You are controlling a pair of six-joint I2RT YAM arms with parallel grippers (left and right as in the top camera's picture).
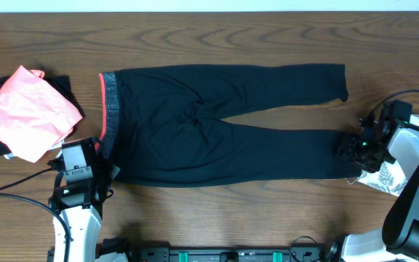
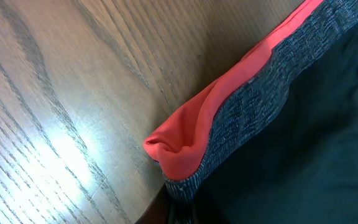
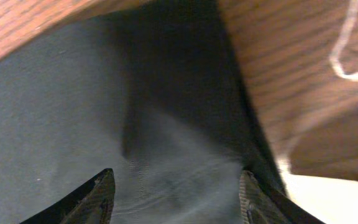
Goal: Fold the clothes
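Note:
The clothes here are chiefly long black leggings [image 1: 217, 124], spread flat across the table, with a grey waistband edged coral-red [image 1: 108, 109] at the left and both legs running right. My left gripper [image 1: 102, 173] is shut on the waistband's near corner [image 2: 185, 177], where the coral edge bunches just above the jaws. At the near leg's cuff, my right gripper [image 1: 349, 147] stands open. Its two fingertips [image 3: 101, 190] are spread wide over the black cloth [image 3: 166, 124], which lies loose between them.
A coral-pink cloth [image 1: 28, 113] lies on a dark folded item [image 1: 64, 87] at the far left. A white leaf-print cloth [image 1: 384, 176] lies under the right arm. A thin white cord [image 3: 347, 62] lies on the wood to the right of the cuff.

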